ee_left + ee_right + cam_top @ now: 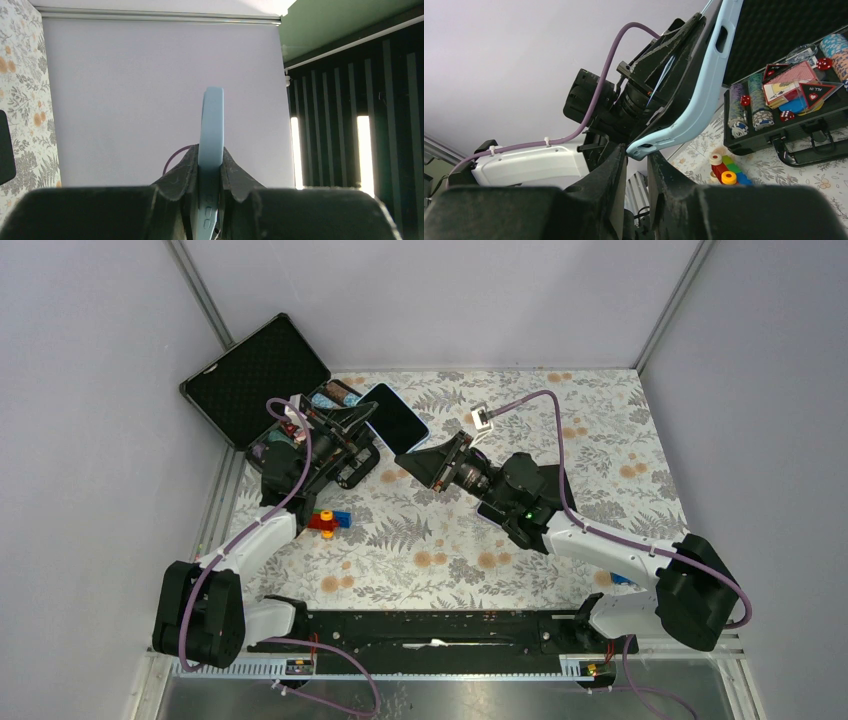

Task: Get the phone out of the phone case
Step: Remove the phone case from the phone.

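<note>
The phone, dark screen up, sits in a light-blue phone case and is held tilted above the table's back left. My left gripper is shut on the case's edge, which stands edge-on between its jaws in the left wrist view. My right gripper meets the case's near corner. In the right wrist view that corner sits pinched between the very tips of its narrowly spaced fingers. The case's long edge runs up and away from them.
An open black box of poker chips, cards and dice lies at the back left, also in the right wrist view. A stack of coloured toy blocks lies below it. A small white plug sits on my right arm. Grey walls enclose the table.
</note>
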Robot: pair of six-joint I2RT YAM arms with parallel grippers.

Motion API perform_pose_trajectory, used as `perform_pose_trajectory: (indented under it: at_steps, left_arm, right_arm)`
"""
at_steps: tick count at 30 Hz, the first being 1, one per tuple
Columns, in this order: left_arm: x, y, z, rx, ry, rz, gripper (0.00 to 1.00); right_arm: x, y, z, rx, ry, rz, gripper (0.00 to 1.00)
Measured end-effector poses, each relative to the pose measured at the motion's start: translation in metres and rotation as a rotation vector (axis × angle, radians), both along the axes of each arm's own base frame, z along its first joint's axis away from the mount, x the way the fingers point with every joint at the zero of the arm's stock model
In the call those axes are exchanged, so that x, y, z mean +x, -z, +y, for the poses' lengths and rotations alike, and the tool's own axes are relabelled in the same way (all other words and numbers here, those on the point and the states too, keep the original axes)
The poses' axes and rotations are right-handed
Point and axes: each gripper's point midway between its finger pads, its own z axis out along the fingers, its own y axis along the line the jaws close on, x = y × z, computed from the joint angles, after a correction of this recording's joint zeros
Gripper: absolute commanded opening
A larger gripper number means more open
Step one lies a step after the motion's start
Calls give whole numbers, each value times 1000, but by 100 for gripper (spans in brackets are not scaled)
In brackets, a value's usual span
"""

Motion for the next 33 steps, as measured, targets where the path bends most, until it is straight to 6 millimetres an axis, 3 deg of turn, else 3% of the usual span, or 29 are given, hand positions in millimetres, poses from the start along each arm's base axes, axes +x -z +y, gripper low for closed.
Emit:
perform_pose_trajectory:
  at_steps: [26, 33]
  left_arm:
    - [-1, 1, -1, -16, 20, 28, 0]
    - [1, 5, -1, -13, 18, 46, 0]
  right_arm:
    - [1, 7, -3, 42, 23, 9, 23]
    - [6, 16, -3, 17, 54, 36, 42]
